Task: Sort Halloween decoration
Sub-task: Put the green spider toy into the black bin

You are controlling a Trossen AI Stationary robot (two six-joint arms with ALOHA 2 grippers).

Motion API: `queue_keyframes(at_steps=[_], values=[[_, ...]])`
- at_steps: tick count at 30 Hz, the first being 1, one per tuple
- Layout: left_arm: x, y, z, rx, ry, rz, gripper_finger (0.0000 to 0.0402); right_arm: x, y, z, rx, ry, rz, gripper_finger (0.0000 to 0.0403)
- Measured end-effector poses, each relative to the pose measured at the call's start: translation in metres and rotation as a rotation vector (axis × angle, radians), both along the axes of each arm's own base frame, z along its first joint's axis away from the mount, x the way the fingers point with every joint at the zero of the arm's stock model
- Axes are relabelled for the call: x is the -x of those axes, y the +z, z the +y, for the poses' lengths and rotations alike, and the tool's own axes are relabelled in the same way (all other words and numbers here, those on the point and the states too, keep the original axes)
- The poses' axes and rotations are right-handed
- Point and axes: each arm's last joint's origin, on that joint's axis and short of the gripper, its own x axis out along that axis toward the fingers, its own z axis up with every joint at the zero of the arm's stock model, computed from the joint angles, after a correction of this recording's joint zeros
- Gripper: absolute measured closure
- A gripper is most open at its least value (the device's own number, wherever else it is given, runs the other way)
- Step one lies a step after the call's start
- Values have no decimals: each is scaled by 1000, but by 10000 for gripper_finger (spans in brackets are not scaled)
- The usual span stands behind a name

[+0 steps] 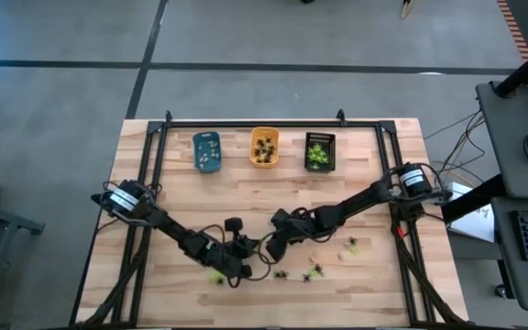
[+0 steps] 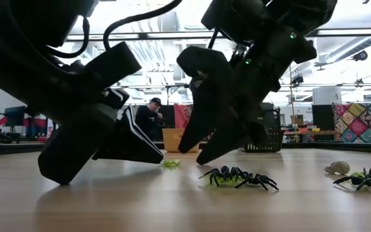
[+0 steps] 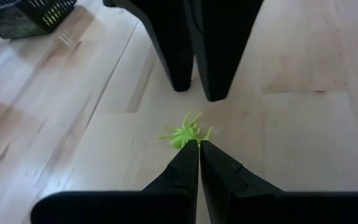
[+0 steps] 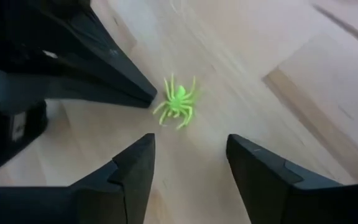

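Both tools angled down, flanking green spider (image 4: 178, 103).

Desk (image 4: 328, 93): pale jointed wood planks, smooth, low sheen. Green spider (image 4: 178, 102) looks like glossy moulded plastic. Right hand (image 4: 188, 165) and left hand (image 3: 199, 152): smooth matt black plastic.

A pale wooden table (image 1: 181, 197) carries three small trays, blue (image 1: 206, 151), orange (image 1: 264, 148) and black (image 1: 319, 151), along its far edge, with tiny plastic spiders (image 1: 313, 272) scattered near the front.
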Motion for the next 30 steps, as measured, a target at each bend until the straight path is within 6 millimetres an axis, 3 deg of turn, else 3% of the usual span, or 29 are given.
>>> queue_keyframes(at_steps=[13, 22, 30], values=[[0, -5, 11, 51, 16, 11, 402, -4, 2, -7, -4, -19, -33, 202], [3, 28, 4, 15, -63, -49, 402, -3, 1, -7, 14, 2, -22, 202], [-3, 14, 18, -8, -46, -9, 402, -3, 1, -7, 4, -7, -23, 202]])
